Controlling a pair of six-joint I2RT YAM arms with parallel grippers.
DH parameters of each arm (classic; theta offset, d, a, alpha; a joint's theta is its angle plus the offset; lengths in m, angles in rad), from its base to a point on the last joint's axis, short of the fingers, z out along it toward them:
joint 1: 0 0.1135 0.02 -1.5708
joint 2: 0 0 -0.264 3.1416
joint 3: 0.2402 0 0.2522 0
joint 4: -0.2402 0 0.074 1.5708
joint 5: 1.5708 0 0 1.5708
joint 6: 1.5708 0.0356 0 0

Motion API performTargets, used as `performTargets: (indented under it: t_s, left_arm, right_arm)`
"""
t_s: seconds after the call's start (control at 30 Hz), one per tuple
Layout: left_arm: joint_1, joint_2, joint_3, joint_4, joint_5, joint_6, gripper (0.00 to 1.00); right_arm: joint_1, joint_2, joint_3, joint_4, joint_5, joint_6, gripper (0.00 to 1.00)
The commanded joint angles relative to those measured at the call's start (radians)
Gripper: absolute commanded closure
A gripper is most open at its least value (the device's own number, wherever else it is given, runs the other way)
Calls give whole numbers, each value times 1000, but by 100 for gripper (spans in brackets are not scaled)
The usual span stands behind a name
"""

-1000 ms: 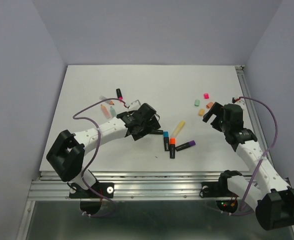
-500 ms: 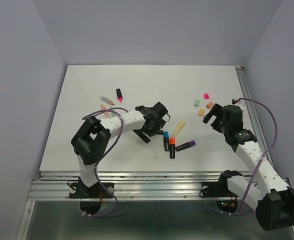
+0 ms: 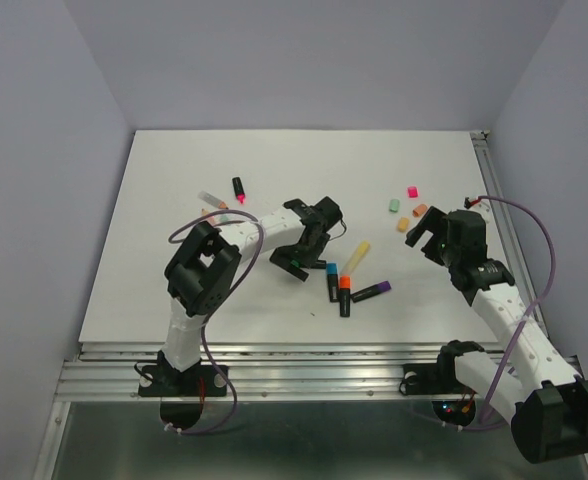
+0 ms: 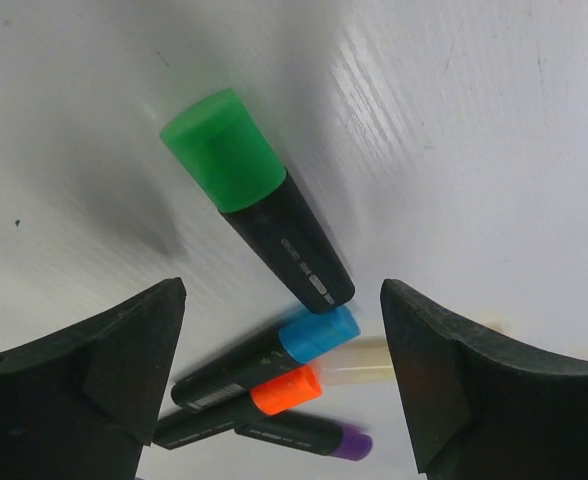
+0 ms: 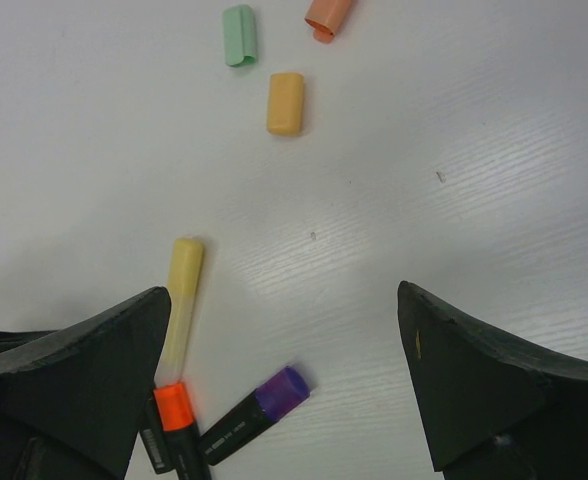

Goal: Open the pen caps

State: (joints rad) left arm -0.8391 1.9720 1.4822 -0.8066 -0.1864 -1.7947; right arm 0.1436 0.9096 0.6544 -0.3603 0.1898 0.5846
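Green pen cap [image 4: 224, 150] under the downward-pointing left claw [image 4: 284, 295], jaws wide apart

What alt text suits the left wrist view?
A black plastic highlighter with a stubby green cap lies on the white table, framed by the open left gripper. Nearby lie three more, with a blue cap, an orange cap and a purple cap.

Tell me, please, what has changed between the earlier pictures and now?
The left arm folded its elbow rightward, carrying the left gripper slightly right; it hangs open over the green-capped highlighter, not gripping it. Nothing was taken or released. The right gripper, the loose caps and the other highlighters stayed put.
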Motion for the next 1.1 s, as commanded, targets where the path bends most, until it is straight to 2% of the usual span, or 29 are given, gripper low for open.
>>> performTargets:
  t_s: [0.0,0.17,0.43,0.53,0.67,0.7,0.83,0.87,0.97,1.03,1.07]
  left_arm:
    - [37,50,52,-97,16,-38,11]
    - [51,71,44,-109,31,-54,14]
    - [77,90,27,-71,31,-6,27]
    - [75,90,4,-2,36,38,43]
    - [75,76,-37,35,28,50,78]
    - [75,71,-45,44,25,57,78]
    - [75,33,-82,87,4,103,96]
    - [75,10,-94,127,-16,163,100]
    - [66,-45,-128,207,-53,273,100]
    - [49,-119,-178,340,-70,435,100]
    - [17,-177,-215,433,-91,584,100]
  right_arm:
    - [-6,-18,-24,24,2,11,0]
    - [-6,-17,-22,23,0,11,0]
    - [-6,-18,-24,24,0,14,0]
    - [-6,-18,-24,23,2,12,0]
    - [-6,-18,-24,21,10,14,0]
    - [-7,-18,-24,23,7,14,0]
    - [-7,-20,-24,26,-10,9,0]
    - [-7,-21,-24,29,-38,0,0]
    - [-6,-28,-25,52,-102,-32,0]
    - [-6,-38,-18,61,-173,-61,0]
    - [-7,-49,-15,72,-229,-77,0]
